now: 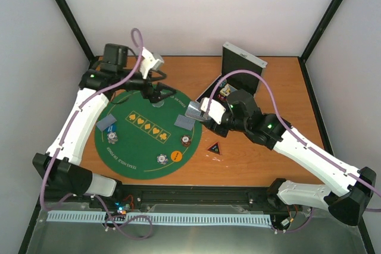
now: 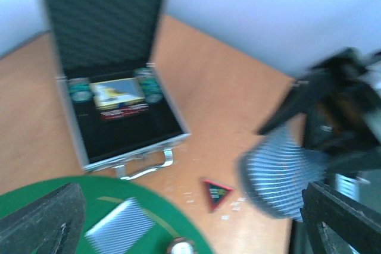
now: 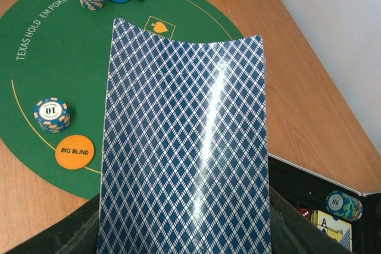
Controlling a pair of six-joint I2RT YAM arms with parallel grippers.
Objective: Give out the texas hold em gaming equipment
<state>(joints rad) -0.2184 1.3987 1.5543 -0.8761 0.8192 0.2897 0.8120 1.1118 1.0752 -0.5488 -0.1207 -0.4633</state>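
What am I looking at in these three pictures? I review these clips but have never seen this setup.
Two white robot arms are bolted at the near edge of a wooden table. The overhead picture comes from a fixed camera above and behind them; the other two come from cameras on the wrists.

On the table lies a round green poker mat printed "Texas Hold Em Poker". It carries small stacks of poker chips, an orange "Big Blind" disc and face-down cards. A black triangular marker lies on the wood beside the mat, and an open silver case stands behind.

The right hand holds a blue-patterned playing card, which fills its own camera's picture. The left hand hovers over the mat's far edge; its picture is blurred.
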